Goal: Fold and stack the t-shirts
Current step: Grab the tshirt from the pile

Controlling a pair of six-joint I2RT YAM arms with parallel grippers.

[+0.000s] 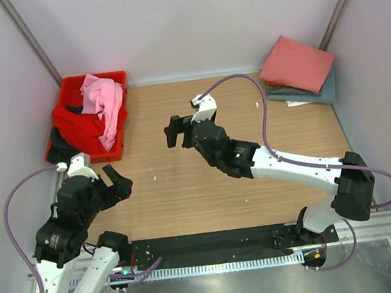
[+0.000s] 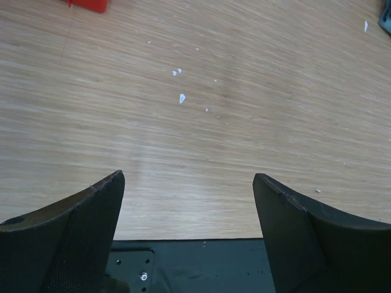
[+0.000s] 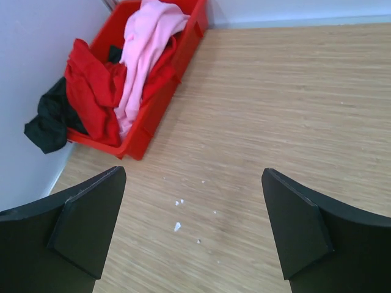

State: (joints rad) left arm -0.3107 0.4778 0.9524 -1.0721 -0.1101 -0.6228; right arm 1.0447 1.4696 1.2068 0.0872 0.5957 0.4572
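Observation:
A red crate (image 1: 115, 79) at the far left holds a light pink shirt (image 1: 105, 100), a bright red shirt (image 1: 74, 125) and a black shirt (image 1: 59, 143) that hangs over its near side. They also show in the right wrist view: pink (image 3: 149, 36), red (image 3: 91, 91), black (image 3: 49, 122). A folded salmon pink shirt (image 1: 297, 64) lies on a folded grey-blue shirt (image 1: 316, 93) at the far right. My left gripper (image 1: 119, 182) is open and empty near the front left. My right gripper (image 1: 175, 131) is open and empty over the table's middle, pointing at the crate.
White walls close in the table on three sides, with metal posts (image 1: 30, 38) in the back corners. A black strip (image 1: 206, 247) and a rail run along the near edge. Small white specks (image 2: 181, 97) lie on the wooden table (image 1: 248, 113).

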